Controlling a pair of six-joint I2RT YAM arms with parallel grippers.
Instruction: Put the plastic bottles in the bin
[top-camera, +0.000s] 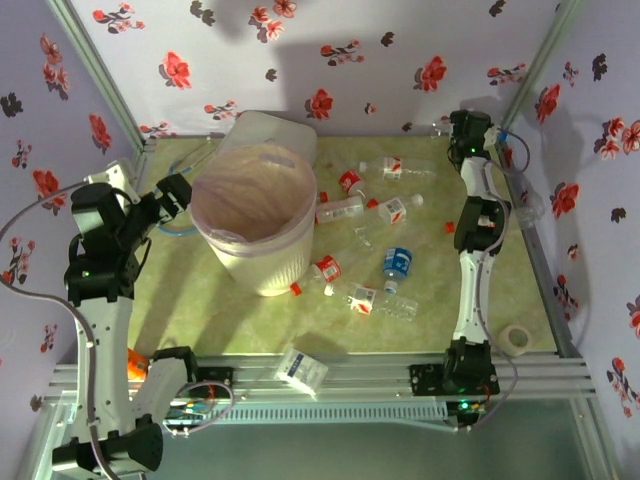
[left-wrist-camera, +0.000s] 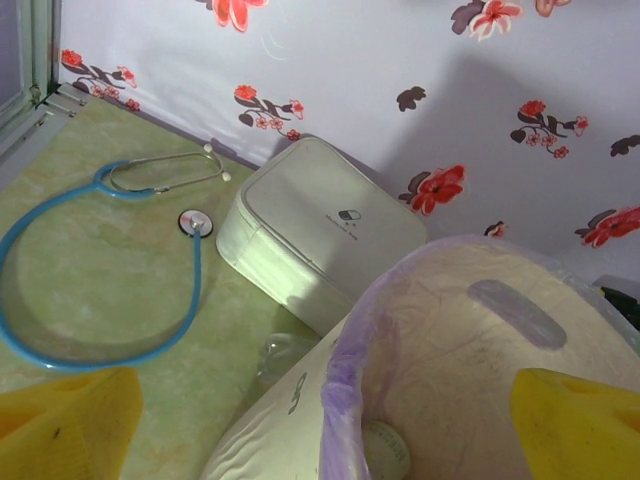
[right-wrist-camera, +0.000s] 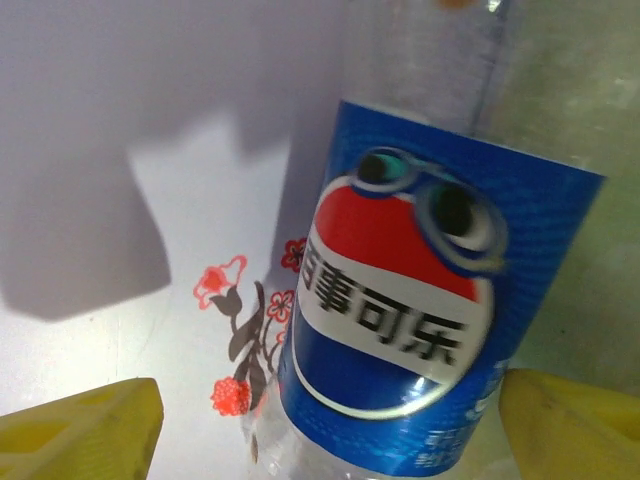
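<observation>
Right end effector (right-wrist-camera: 330, 400) released around blue-labelled bottle (right-wrist-camera: 400, 300), left end effector (left-wrist-camera: 325, 390) released above bin (left-wrist-camera: 337, 365), stethoscope (left-wrist-camera: 195, 222) beside

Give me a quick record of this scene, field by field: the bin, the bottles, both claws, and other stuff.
bin: upright, pinkish liner, left of centre
bottles: scattered on the table right of the bin
left claw: open, over the bin's rim
right claw: open, around a blue-label bottle by the flowered wall
other: stethoscope, white medicine case, carton, tape roll
</observation>
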